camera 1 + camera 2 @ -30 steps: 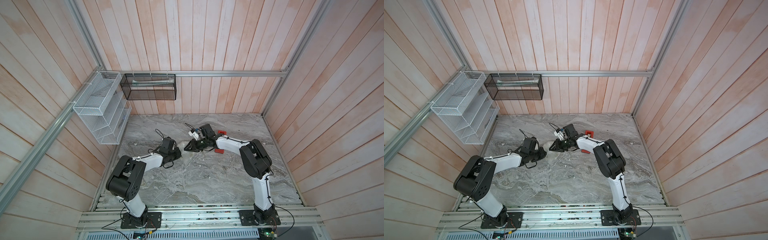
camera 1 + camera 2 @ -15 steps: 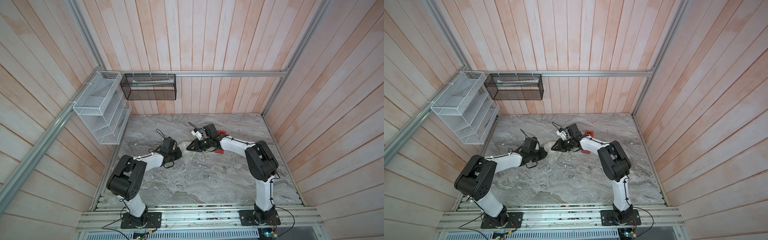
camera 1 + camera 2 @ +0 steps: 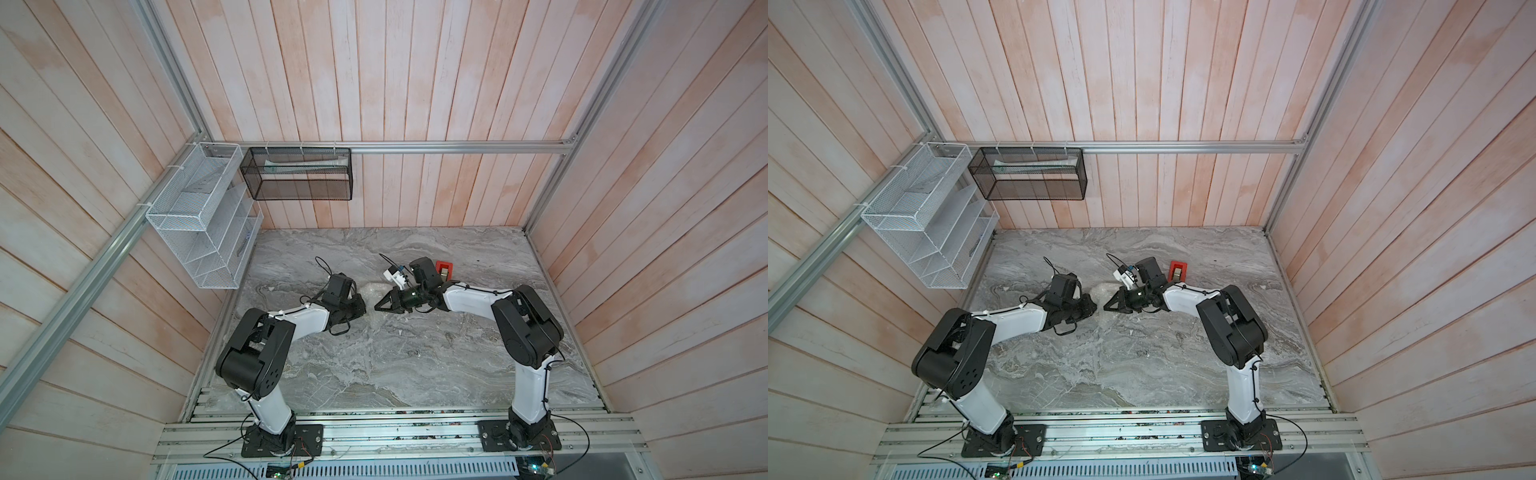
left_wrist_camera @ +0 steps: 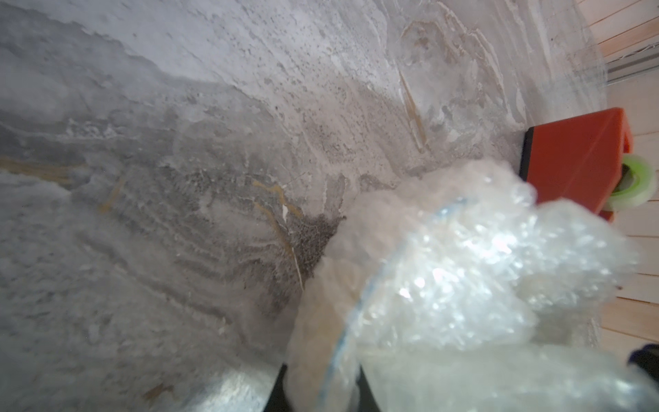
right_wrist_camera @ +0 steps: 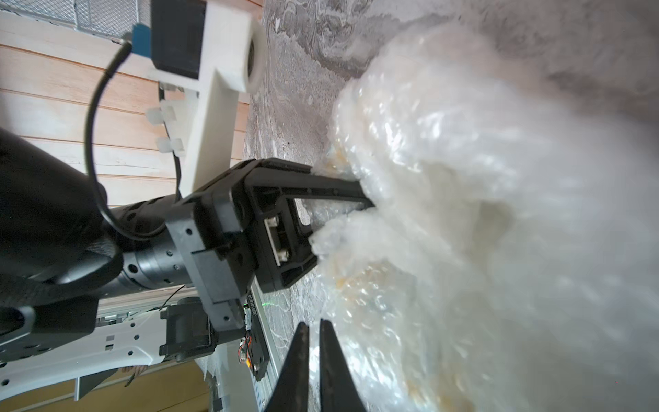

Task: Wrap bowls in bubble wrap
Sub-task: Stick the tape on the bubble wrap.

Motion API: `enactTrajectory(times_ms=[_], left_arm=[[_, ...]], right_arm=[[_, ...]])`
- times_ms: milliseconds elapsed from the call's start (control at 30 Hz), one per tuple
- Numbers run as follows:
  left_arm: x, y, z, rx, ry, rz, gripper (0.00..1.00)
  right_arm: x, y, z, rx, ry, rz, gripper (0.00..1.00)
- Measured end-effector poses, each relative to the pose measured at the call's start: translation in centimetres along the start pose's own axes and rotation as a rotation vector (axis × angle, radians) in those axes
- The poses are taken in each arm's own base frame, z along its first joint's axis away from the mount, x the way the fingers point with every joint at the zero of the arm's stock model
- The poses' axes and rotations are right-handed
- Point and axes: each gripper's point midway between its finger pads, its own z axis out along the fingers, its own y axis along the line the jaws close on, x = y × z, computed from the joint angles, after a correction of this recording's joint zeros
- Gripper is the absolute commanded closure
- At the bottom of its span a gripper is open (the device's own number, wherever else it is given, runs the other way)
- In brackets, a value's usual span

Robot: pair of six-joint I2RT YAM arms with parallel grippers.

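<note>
The bowl (image 4: 378,274) is mid-counter (image 3: 374,365), already swaddled in wrap (image 3: 372,289). Through the film I only catch its blue rim line and a few orange blotches. In both top views the wrapped bowl lies right between my two claws.

My left claw (image 5: 338,228) comes in from the left side and is pinching a wad of wrap at the edge of the lump. It may have the rim under the film too, can't tell. My right claw (image 5: 313,324) points in from the opposite side, tips pressed nearly together with only a sliver between them, right at the fringe of the wrap. I can't tell whether any film is caught in there.

Key relation: the wrapped bowl is roundish with no real long axis, lumpy, with loose wrap puffed up on top. The left arm is the one on it and acts as the anchor. The right is at its edge, tips aimed across toward the left claw. So any fold or tuck by the right goes that way, over the bowl.

The tape dispenser (image 3: 444,268), red, stands behind my right wrist, apart from the wrap and much nearer the right arm.

Judgement: wrap mostly on, no tape seen on it. The right arm is the one to fetch tape while the left holds.
</note>
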Motion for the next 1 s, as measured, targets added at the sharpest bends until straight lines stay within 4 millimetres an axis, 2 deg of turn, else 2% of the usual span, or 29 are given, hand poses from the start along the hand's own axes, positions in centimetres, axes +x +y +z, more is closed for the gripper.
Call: enactTrajectory(times_ms=[300,800,1000], left_arm=[[0.1,-0.2,0.1,0.001,0.004,0.005,0.86],[0.2,-0.2,0.1,-0.004,0.011,-0.003,0.86],[-0.1,-0.3,0.1,-0.008,0.003,-0.016,0.86]], right_arm=[[-1.6,0.0,0.2,-0.011,-0.026,-0.02,0.95],[-4.2,-4.3,1.4,0.101,-0.053,0.0,0.99],[-4.9,-5.3,1.8,0.18,-0.047,0.028,1.0]])
